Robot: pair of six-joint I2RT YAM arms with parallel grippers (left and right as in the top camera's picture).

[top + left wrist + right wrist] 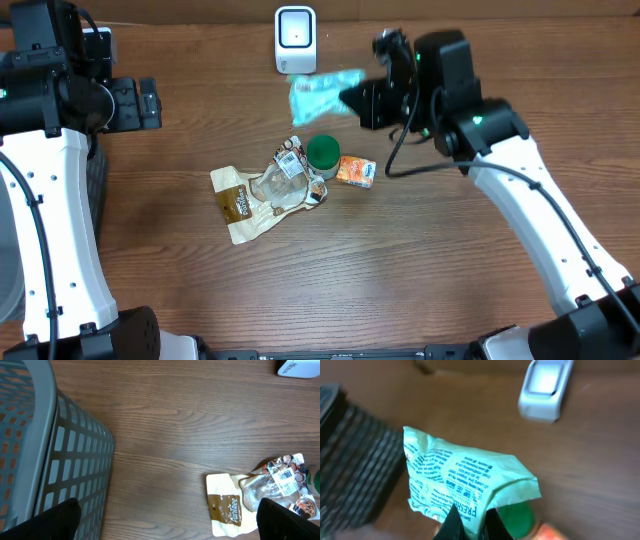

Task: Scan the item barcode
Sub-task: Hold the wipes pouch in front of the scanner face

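Observation:
A light green printed packet (322, 92) hangs just below the white barcode scanner (295, 40) at the table's far edge. My right gripper (352, 100) is shut on the packet's right end. In the right wrist view the green packet (462, 480) is pinched between the two dark fingertips (454, 526), with the scanner (545, 390) beyond it at the upper right. My left gripper (165, 520) hangs open over bare wood at the left, holding nothing, between the basket and a cream pouch.
On the table's middle lie a cream and brown snack pouch (240, 203), a green-lidded jar (323, 153) and an orange packet (356, 171). A grey mesh basket (55, 455) stands at the left edge.

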